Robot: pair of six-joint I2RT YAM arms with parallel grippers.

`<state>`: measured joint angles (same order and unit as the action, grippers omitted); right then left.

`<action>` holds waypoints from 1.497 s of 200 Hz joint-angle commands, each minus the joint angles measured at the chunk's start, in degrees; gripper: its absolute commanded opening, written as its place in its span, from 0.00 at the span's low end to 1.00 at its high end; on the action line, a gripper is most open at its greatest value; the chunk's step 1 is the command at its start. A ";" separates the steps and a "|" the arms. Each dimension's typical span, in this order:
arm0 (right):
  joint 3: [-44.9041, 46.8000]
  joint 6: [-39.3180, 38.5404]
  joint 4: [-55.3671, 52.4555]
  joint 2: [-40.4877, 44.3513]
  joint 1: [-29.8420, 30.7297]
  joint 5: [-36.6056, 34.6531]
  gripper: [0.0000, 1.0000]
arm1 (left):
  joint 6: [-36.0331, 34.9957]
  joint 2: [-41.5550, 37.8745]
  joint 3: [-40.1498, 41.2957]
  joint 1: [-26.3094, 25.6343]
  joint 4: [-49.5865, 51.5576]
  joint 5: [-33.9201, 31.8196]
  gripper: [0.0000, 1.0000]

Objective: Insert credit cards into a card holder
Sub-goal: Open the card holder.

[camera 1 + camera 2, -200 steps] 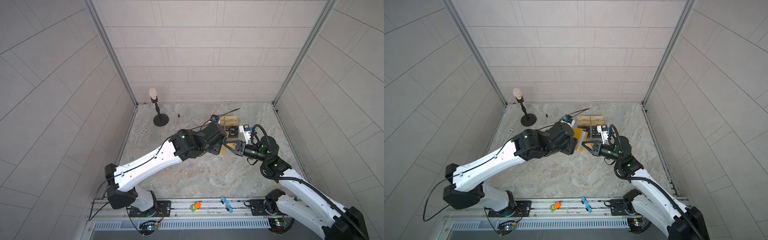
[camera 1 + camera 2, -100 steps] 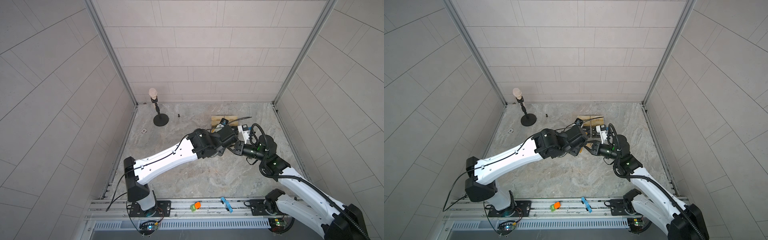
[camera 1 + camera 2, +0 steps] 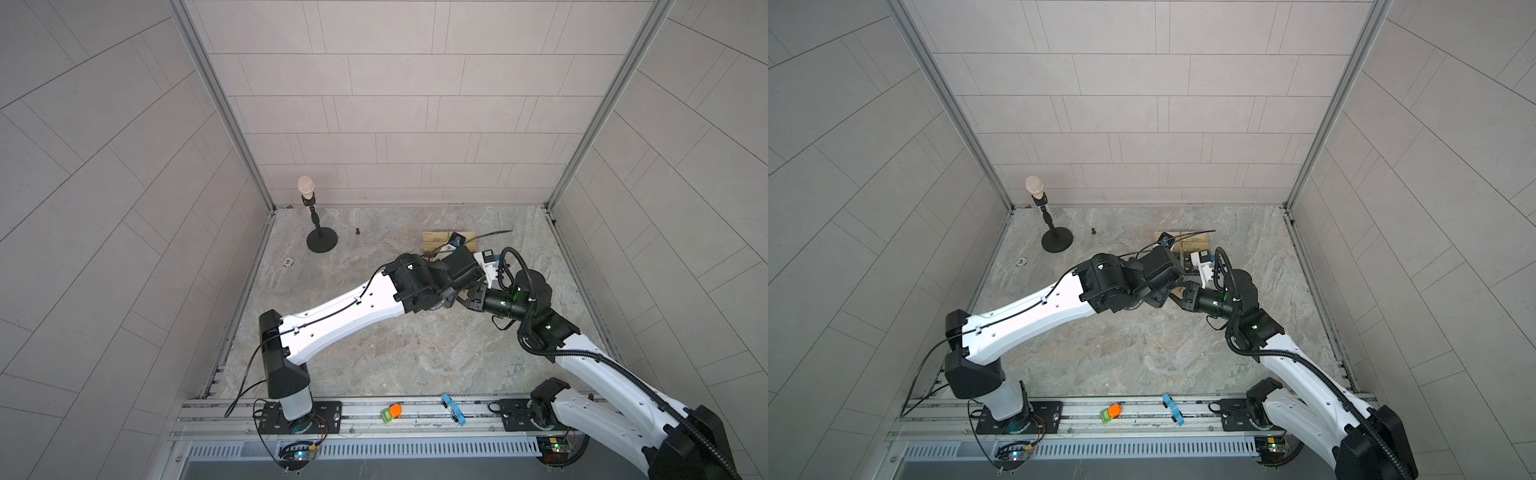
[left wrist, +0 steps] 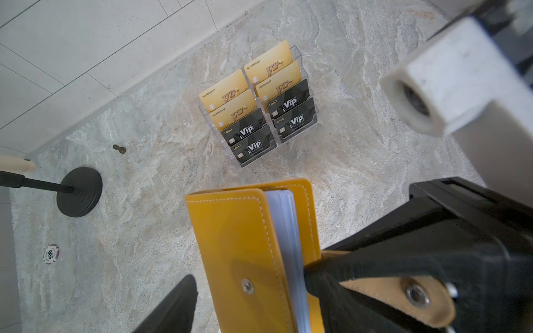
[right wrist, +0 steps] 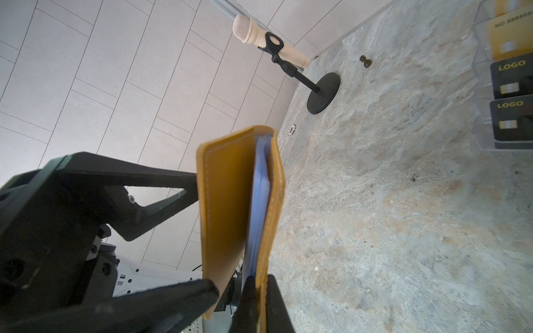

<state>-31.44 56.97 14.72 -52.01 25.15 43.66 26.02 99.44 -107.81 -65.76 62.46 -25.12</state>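
**Holder aloft, cards racked**

My right gripper (image 5: 259,284) is pinched on one cover of the card holder (image 4: 239,245), off the table. My left gripper (image 5: 205,238) gapes at the other cover. The holder's long axis aims roughly at the acrylic stand (image 4: 298,57); my left looks nearer. Black credit cards (image 4: 249,131) fill its front tiers. The top views hide the holder; the wrist views show it.
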 commanded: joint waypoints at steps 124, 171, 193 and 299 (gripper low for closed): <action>-0.91 -0.90 0.92 1.54 0.43 0.85 0.00 | -0.01 0.90 0.78 1.75 2.14 -2.93 0.67; -1.19 -0.86 0.97 1.28 0.41 0.81 0.00 | -0.35 0.48 2.15 2.47 1.34 -0.57 0.67; -1.56 -1.09 0.77 1.03 0.43 0.90 0.00 | -0.54 -0.04 2.43 2.55 0.23 0.66 0.67; -1.08 -1.67 -0.44 2.09 0.53 0.90 0.00 | -0.35 -2.18 4.59 4.23 -4.47 5.74 0.70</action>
<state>-31.44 55.90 12.01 -51.62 25.23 43.68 25.87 99.46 -104.60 -61.73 59.81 -20.91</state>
